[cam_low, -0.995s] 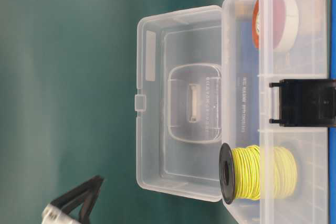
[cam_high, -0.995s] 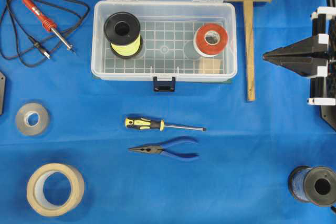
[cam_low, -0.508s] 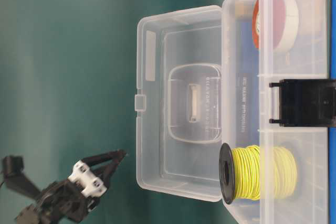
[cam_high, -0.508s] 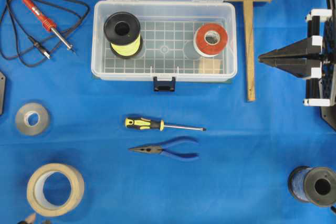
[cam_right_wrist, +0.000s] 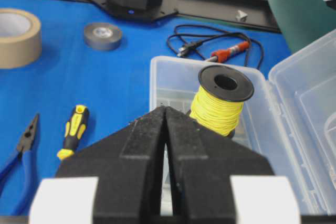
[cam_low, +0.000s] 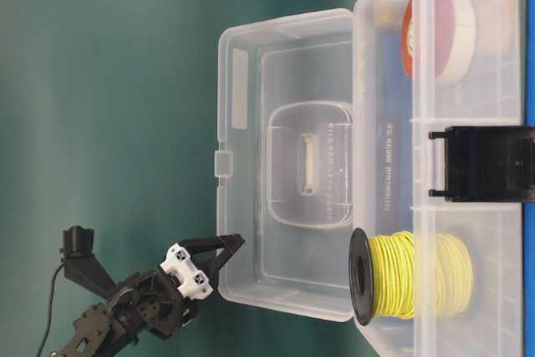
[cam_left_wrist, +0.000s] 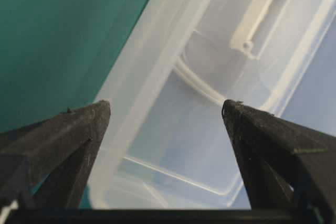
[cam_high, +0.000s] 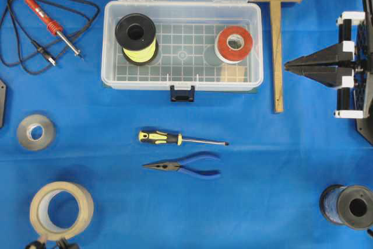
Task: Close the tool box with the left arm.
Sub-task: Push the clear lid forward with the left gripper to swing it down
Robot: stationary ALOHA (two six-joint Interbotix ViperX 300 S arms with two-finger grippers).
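A: Where is the large clear plastic tool box [cam_high: 182,45]?

B: At the worktop's far centre, lid [cam_low: 284,160] upright, holding a yellow wire spool [cam_high: 137,39] and a red tape roll [cam_high: 234,44].

A: The jaws?

B: Left black gripper [cam_left_wrist: 165,116]: released, beside the lid's edge. Right black gripper [cam_high: 288,66]: clenched, empty, near the wooden mallet [cam_high: 276,39].

Left gripper [cam_low: 227,247]: my matte black unit, two long tapered fingers [cam_left_wrist: 68,135], white plastic blocks at their base, bulky black body behind, one thin black cable trailing off it. Right gripper [cam_high: 289,66]: same black wedge-shaped fingers, white blocks either side, black frame rails.
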